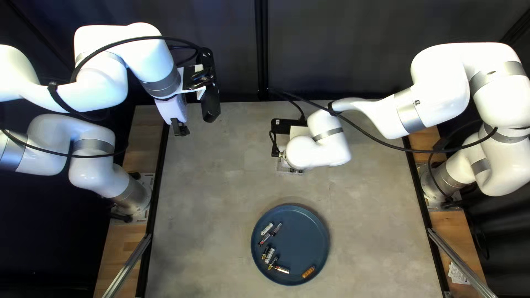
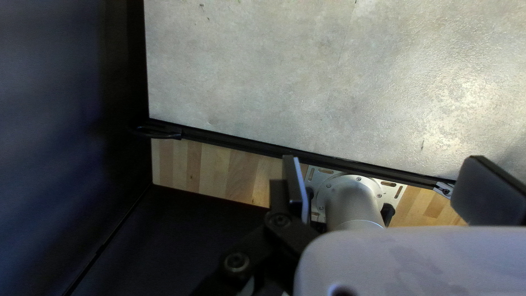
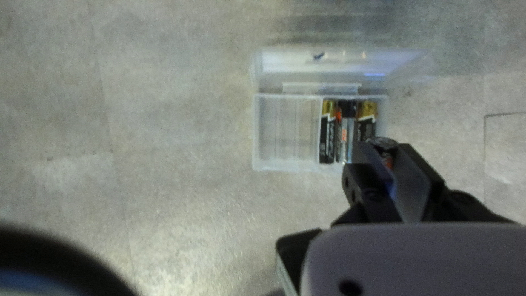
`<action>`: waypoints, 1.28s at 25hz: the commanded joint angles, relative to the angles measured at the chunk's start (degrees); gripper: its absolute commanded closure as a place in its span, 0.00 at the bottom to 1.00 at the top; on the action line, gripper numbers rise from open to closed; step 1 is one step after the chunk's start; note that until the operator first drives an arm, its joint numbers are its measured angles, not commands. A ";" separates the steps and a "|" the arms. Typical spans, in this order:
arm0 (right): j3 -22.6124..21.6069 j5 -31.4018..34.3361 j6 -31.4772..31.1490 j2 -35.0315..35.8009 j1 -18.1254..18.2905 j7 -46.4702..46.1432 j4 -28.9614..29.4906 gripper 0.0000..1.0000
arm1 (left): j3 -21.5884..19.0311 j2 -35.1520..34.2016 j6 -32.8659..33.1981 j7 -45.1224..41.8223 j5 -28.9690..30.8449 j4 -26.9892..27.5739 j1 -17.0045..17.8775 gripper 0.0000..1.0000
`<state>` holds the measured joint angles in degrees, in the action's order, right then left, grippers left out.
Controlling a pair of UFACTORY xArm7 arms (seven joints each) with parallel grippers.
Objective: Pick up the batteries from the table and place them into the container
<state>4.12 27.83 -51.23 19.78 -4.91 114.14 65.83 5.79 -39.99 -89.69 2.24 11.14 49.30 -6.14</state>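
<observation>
Two claws, one plate and one container noted at the counter [image 1: 204, 221].

Right claw [image 1: 298, 132]: clenched on one battery [image 3: 386, 157], gripped from both sides above the container [image 3: 287, 131]. The held battery stands steeply, its round end facing the wrist camera; its long axis runs down between the fingers.

Container: one, clear, at the middle of the top left view, partly under the right arm [image 1: 331, 144]. One lid [image 3: 339, 59], standing open. Three batteries [image 3: 327, 132] are visible inside, side by side in the section nearer the right claw, long axes parallel and running toward the lid. Two have their gold ends toward the lid; the middle one has its dark end that way. Whether more lie under the claw cannot be told.

Plate [image 1: 301, 237]: one, round, blue, lower middle of the frame. Eight batteries [image 1: 281, 270] counted on it, all lying flat. Seven slant up to the right, the orange one [image 1: 308, 272] among them, apart at the lower right; one lies nearly crosswise, dipping right.

Left claw [image 1: 180, 128]: released, nothing between its fingers, upper left of the frame.
</observation>
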 commanded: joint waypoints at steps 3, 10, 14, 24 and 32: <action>0.92 4.03 1.09 1.04 -1.22 2.34 -0.40 1.00 | 0.00 0.00 0.00 0.00 0.00 0.00 0.00 0.00; 1.68 6.80 -0.11 2.77 -2.40 4.35 0.71 1.00 | 0.00 0.00 0.00 0.00 0.00 0.00 0.00 0.00; 2.17 8.01 -0.14 3.81 -2.76 5.58 0.95 1.00 | 0.00 0.00 0.00 0.00 0.00 0.00 0.00 0.00; 2.43 8.66 -0.46 5.06 -3.09 6.43 1.40 1.00 | 0.00 0.00 0.00 0.00 0.00 0.00 0.00 0.00; 2.19 8.28 -1.42 5.69 -3.50 6.71 2.30 1.00 | 0.00 0.00 0.00 0.00 0.00 0.00 0.00 0.00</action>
<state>6.45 36.50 -52.18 25.19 -8.33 120.89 67.59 5.79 -39.99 -89.69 2.24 11.14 49.30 -6.14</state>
